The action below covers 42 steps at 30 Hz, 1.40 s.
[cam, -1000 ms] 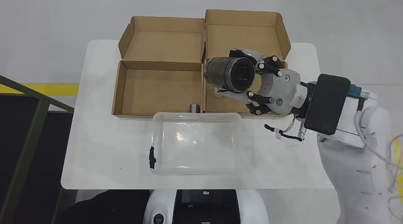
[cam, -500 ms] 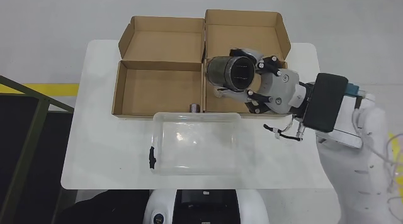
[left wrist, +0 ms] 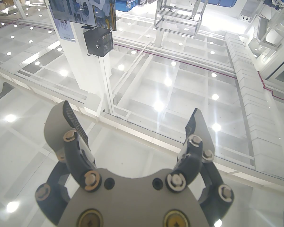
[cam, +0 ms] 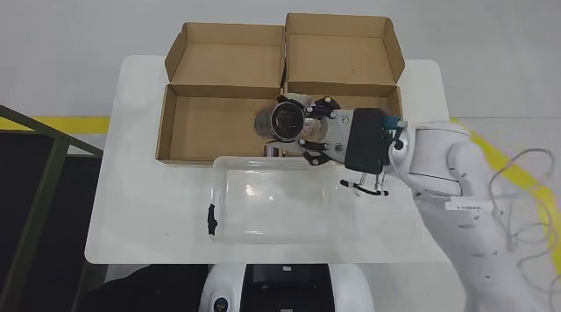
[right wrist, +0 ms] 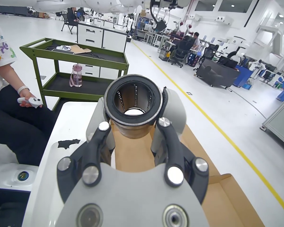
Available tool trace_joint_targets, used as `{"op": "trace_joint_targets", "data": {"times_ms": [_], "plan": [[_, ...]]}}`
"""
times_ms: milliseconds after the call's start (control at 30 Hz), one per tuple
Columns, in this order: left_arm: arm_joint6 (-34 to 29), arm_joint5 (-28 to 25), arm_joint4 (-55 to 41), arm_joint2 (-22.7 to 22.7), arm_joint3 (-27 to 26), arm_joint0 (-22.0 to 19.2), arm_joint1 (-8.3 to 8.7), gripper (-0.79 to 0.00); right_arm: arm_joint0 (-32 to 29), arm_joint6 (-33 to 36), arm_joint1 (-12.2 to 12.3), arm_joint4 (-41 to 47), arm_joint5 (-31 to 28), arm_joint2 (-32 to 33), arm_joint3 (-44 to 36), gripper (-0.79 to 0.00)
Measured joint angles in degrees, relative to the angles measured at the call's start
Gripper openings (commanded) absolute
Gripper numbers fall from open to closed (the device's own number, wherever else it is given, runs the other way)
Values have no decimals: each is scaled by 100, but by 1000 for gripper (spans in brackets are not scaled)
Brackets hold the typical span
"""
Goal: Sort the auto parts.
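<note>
A dark metal cylindrical bearing (cam: 285, 121) with a hollow bore is held in my right gripper (cam: 289, 123), which is shut on it. It hangs over the wall shared by the left cardboard box (cam: 188, 128) and the right cardboard box (cam: 342, 60). In the right wrist view the bearing (right wrist: 132, 129) sits between the fingers (right wrist: 174, 109) of my right gripper (right wrist: 135, 115), above the brown box floor (right wrist: 132, 154). A small dark cylindrical part (cam: 272, 149) stands at the left box's front right corner. My left gripper (left wrist: 132, 124) is open, holds nothing and points up at the ceiling.
A clear plastic bin (cam: 237, 224) lies on the white table (cam: 131, 189) in front of the boxes, with a black latch (cam: 210, 217) on its left side. Both box lids stand open at the back. A green cart (right wrist: 73, 60) stands beyond the table.
My right arm has swung left and nearer the table's front, carrying the bearing from over the right box to the wall between the two boxes.
</note>
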Motion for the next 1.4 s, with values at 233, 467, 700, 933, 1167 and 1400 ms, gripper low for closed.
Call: {"op": "trace_joint_targets", "data": {"times_ms": [233,467,700,933,1167,1400], "plan": [[0,0,0,0,0,0,0,0,251,232,-49,-190,62,-465,387,-785],[0,0,0,0,0,0,0,0,465,383,-161,-688,455,-1124,807,-785],[0,0,0,0,0,0,0,0,861,412,-339,-946,868,-1745,1542,-785],[0,0,0,0,0,0,0,0,1325,472,-553,-993,1205,-2241,2337,-785],[0,0,0,0,0,0,0,0,1797,445,-819,-855,1510,-2655,3248,-785],[0,0,0,0,0,0,0,0,2196,508,-1081,-675,1571,-2993,4074,-785]]}}
